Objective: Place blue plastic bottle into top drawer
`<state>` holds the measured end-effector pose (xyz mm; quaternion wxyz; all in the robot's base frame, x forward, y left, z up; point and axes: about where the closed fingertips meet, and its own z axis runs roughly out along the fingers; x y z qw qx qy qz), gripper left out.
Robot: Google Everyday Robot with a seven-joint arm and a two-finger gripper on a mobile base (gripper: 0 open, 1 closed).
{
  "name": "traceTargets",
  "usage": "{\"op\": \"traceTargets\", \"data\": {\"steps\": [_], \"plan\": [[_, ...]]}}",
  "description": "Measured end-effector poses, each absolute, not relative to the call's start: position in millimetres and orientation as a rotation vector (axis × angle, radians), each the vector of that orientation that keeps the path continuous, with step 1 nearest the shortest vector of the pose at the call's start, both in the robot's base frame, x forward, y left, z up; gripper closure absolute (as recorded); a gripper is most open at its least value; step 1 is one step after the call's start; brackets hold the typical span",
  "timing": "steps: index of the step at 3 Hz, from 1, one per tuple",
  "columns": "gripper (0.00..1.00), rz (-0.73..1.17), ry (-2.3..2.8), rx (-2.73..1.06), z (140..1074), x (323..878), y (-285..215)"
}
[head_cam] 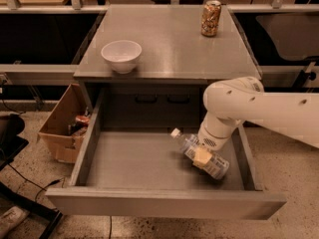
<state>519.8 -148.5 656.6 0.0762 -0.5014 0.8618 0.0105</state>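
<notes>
The blue plastic bottle (205, 158) is clear with a white cap and a pale label. It lies tilted inside the open top drawer (164, 203), near its right side, cap pointing left and back. My gripper (203, 156) reaches down into the drawer from the right on a white arm and is at the bottle's middle, opening around it. The wrist hides most of the gripper.
A white bowl (121, 55) stands at the table top's front left. An orange-brown drink can (211, 18) stands at the back right. A cardboard box (67, 123) with items sits on the floor left of the drawer. The drawer's tall side walls flank the bottle.
</notes>
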Motion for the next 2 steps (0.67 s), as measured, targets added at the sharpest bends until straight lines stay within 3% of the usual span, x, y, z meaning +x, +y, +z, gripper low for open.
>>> {"op": "traceTargets", "data": {"steps": [2], "plan": [[0.36, 0.036, 2.597, -1.517, 645.3, 518.2, -146.5]]}}
